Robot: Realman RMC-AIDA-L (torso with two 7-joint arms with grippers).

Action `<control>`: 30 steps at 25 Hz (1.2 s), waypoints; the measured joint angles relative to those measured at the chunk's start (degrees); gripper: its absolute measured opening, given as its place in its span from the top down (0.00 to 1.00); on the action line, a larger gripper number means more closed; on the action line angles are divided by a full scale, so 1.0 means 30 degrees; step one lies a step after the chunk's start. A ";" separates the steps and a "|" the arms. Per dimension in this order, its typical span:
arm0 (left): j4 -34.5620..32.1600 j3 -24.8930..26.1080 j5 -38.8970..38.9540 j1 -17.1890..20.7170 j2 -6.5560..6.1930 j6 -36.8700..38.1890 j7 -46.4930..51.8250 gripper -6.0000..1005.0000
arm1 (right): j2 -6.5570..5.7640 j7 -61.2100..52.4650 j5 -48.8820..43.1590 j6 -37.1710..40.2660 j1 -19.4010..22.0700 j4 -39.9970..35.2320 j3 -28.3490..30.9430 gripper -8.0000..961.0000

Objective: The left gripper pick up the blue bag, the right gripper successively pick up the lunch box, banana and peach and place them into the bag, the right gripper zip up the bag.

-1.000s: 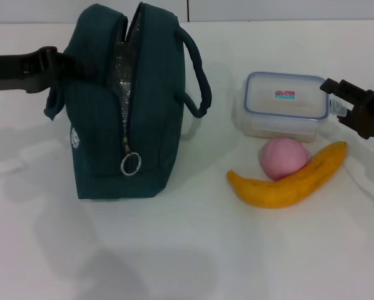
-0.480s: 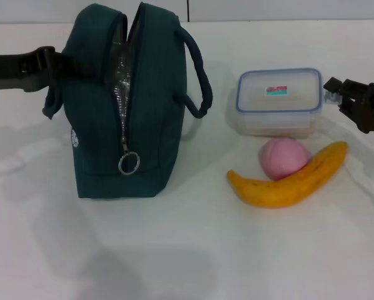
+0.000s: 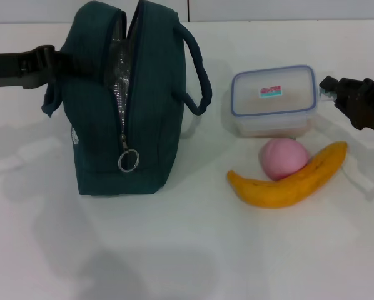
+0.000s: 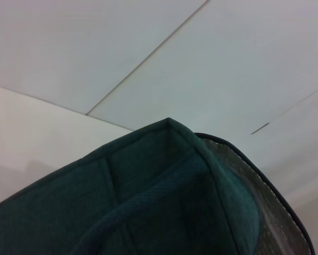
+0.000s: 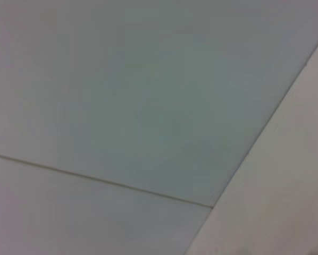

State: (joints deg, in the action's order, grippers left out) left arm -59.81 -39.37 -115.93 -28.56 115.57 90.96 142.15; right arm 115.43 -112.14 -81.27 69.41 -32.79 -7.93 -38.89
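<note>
The blue bag (image 3: 124, 106) stands upright on the white table, its zipper open and silver lining showing; the ring pull (image 3: 129, 162) hangs at the front. My left gripper (image 3: 48, 65) is shut on the bag's left handle, and the bag's fabric (image 4: 148, 202) fills the lower part of the left wrist view. My right gripper (image 3: 328, 87) is closing at the right end of the lunch box (image 3: 273, 99), a clear box with a blue-rimmed lid. The pink peach (image 3: 283, 158) rests against the banana (image 3: 287, 180) just in front of the box.
The white table (image 3: 193, 250) stretches bare in front of the bag and fruit. A pale wall (image 3: 268, 9) runs along the back edge. The bag's right handle (image 3: 199, 69) loops out toward the lunch box. The right wrist view shows only wall panels and part of the table.
The lunch box has shifted left toward the bag. The bag, peach and banana have stayed where they were.
</note>
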 joint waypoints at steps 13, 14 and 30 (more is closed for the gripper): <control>-0.0079 -0.0001 0.1120 0.0194 -0.0107 0.0326 0.0062 0.95 | 0.0032 -0.0338 0.2521 0.1397 0.1136 0.0237 0.0073 0.89; -0.0096 0.0002 0.1375 0.0234 -0.0153 0.0475 0.0100 0.95 | 0.0008 -0.0367 0.2893 0.1629 0.1294 0.0283 0.0073 0.89; -0.0187 -0.0137 0.1692 0.0132 -0.0129 0.1652 0.0593 0.95 | 0.0008 -0.0905 0.6262 0.4946 0.2457 0.1067 0.0071 0.88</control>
State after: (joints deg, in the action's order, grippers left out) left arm -60.37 -39.79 -110.85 -28.16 115.19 95.91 143.93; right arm 115.45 -114.86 -62.49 84.25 -25.43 -4.73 -38.67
